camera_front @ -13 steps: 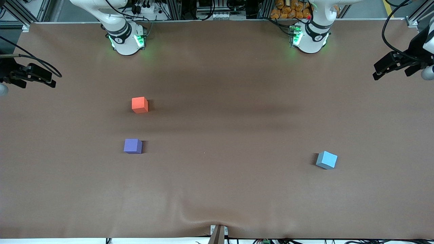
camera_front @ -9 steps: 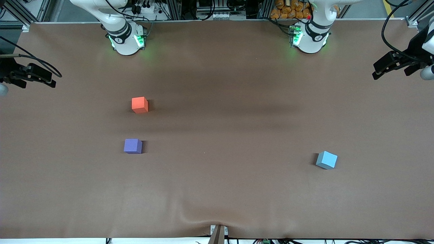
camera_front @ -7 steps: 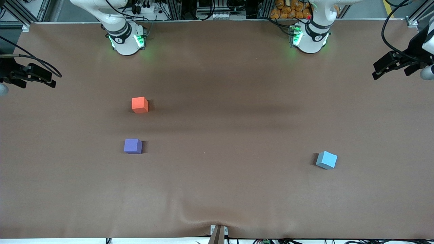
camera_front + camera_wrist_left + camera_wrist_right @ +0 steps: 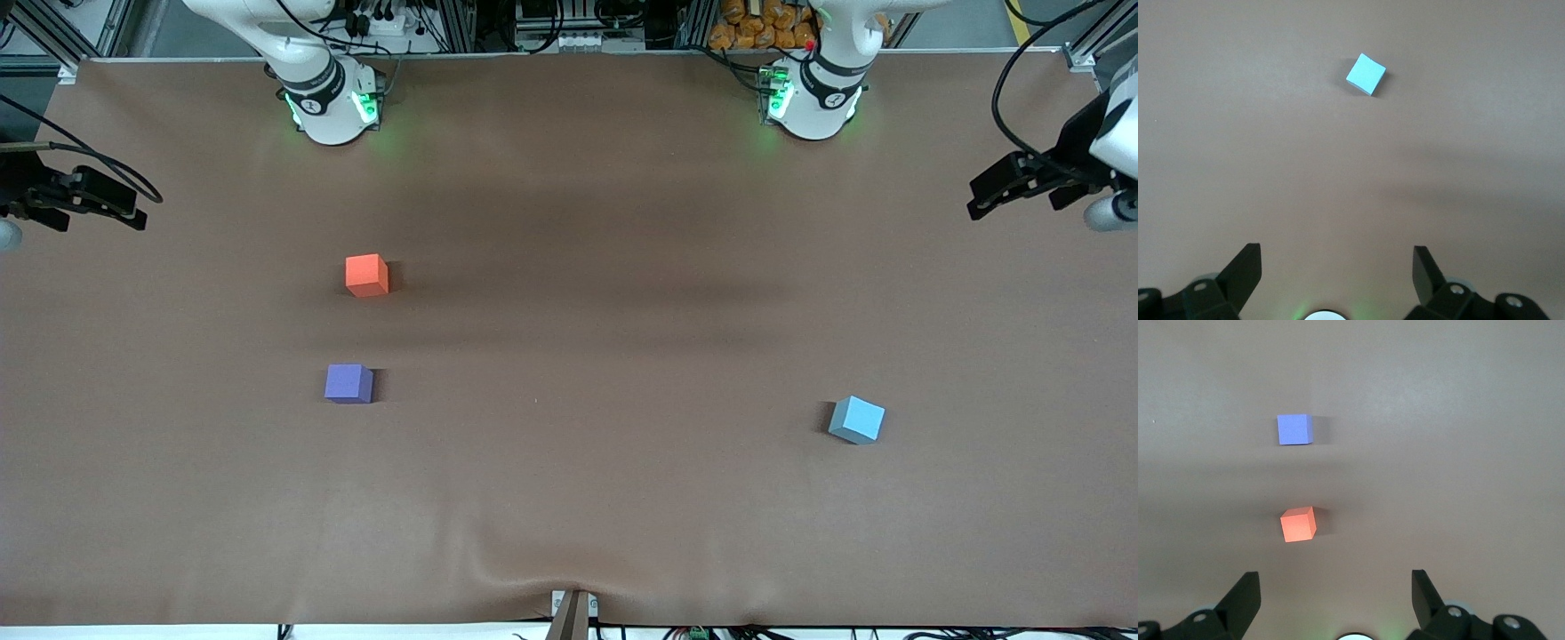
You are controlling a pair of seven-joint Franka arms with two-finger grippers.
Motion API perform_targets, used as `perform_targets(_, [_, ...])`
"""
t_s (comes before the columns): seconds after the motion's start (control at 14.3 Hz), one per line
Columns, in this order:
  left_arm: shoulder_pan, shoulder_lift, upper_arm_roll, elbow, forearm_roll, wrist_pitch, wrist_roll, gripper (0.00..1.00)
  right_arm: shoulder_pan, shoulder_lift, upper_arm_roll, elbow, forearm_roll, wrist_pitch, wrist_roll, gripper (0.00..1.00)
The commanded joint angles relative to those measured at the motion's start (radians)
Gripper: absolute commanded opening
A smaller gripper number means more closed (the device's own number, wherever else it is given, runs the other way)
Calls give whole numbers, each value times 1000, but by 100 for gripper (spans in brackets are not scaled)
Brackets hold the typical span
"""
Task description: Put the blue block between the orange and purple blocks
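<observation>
The light blue block (image 4: 857,420) sits alone on the brown cloth toward the left arm's end, turned a little askew. The orange block (image 4: 366,275) and the purple block (image 4: 348,383) stand toward the right arm's end with a gap between them, the purple one nearer the front camera. My left gripper (image 4: 982,199) hangs open over its end of the table. Its wrist view shows the blue block (image 4: 1365,74) well ahead of the empty gripper (image 4: 1336,267). My right gripper (image 4: 135,212) waits open over its own end, with the purple block (image 4: 1295,429) and orange block (image 4: 1298,524) ahead of it (image 4: 1336,587).
The two arm bases (image 4: 333,102) (image 4: 811,98) stand along the table's back edge. The brown cloth (image 4: 569,498) puckers into a ridge at the front edge, above a small bracket (image 4: 572,613). Cables hang near both grippers.
My left gripper has drifted slightly inward over the table and a little lower in the front view. The right arm and all three blocks have not moved.
</observation>
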Motion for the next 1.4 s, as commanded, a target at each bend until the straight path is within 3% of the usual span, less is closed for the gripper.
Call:
perform_targets(0.0, [8,16,-5,23,-14,-2,15,100,-20,-5,14,-4,16,1,9,100])
perform_targets(0.49, [-6,86,-7,20,-5,114,16,100,-22,-5,14,-4,16,4,9,100])
perform_targets(0.98, [-29,264,-8,10,7,278,18,100,-26,-3,14,-4,16,-1,9,100])
perform_targets(1.33, [-49,405,-10,-64,44,422,24,100,-22,-2,14,-4,16,7,9,100])
